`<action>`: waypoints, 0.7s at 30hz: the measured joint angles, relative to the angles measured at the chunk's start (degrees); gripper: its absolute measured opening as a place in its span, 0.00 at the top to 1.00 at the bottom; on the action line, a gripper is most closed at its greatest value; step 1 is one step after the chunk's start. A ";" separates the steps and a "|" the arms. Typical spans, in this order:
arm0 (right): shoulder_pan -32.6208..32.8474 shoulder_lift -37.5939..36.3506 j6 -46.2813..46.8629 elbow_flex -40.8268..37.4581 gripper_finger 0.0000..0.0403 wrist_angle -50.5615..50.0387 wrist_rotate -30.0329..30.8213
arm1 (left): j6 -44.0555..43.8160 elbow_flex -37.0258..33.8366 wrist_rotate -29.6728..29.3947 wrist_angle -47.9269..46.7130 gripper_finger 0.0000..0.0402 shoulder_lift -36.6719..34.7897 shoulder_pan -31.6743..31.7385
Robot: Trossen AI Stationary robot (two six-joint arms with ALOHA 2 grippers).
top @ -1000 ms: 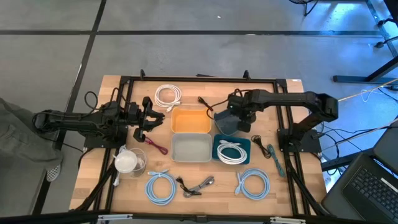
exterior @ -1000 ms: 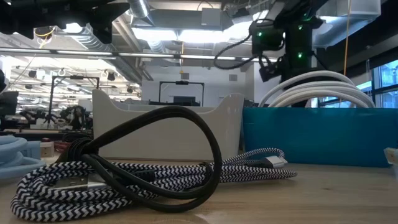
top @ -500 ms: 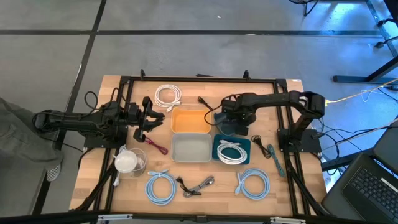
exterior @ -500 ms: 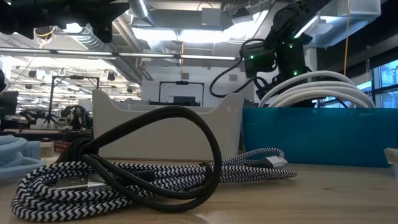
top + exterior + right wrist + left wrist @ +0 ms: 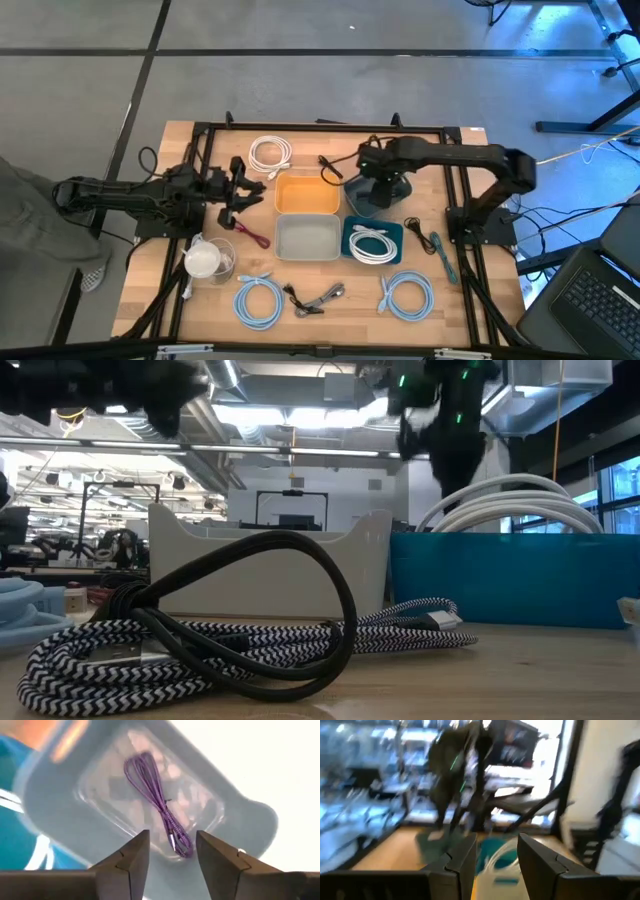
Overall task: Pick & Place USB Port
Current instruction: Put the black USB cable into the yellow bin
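A purple cable (image 5: pixel 160 805), folded into a narrow bundle, lies on the bottom of a blue-grey bowl (image 5: pixel 65 820) that stands right of the orange bin (image 5: pixel 307 193). My right gripper (image 5: pixel 172 836) hangs open above the bowl (image 5: pixel 358 207), pointing down, its fingers clear of the cable. In the high view it sits at the bowl's far side (image 5: pixel 378 186). My left gripper (image 5: pixel 250 190) points level at the table's left, open, with nothing between its fingers (image 5: pixel 497 845).
A white-grey bin (image 5: pixel 308 237) and a teal bin (image 5: pixel 373 242) holding a white cable stand near the bowl. Coiled cables lie around: white (image 5: pixel 270 152), light blue (image 5: pixel 258 300) (image 5: pixel 408 295), braided black-white (image 5: pixel 230 640). A cup (image 5: pixel 207 258) stands near left.
My right gripper dipped toward the blue-grey bowl, then rose well above it and shifted a little toward the table's far edge. My left arm has begun to sink slightly.
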 joint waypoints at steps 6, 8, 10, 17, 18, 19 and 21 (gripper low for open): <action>1.69 -11.22 4.04 0.56 0.59 -1.18 8.17 | -6.01 10.04 -13.98 -36.25 0.67 2.26 0.28; 1.88 -14.86 5.97 0.56 0.59 -1.24 10.41 | -10.40 13.92 -17.09 -44.57 0.67 4.05 0.28; 1.88 -18.11 7.63 0.56 0.59 -1.16 12.08 | -12.93 16.63 -18.13 -49.37 0.67 5.84 0.28; 1.88 -25.56 9.83 0.56 0.59 -0.22 13.59 | -24.59 19.10 -17.03 -64.81 0.58 13.69 1.77; 1.88 -26.11 9.95 0.56 0.59 0.02 13.57 | -26.26 19.10 -16.73 -66.92 0.56 15.08 2.11; 1.88 -26.45 10.12 0.56 0.59 0.27 13.57 | -27.25 19.10 -16.66 -68.80 0.54 16.43 2.43; 1.88 -26.89 10.09 0.56 0.59 0.81 13.57 | -28.32 19.10 -17.43 -70.76 0.51 18.64 3.02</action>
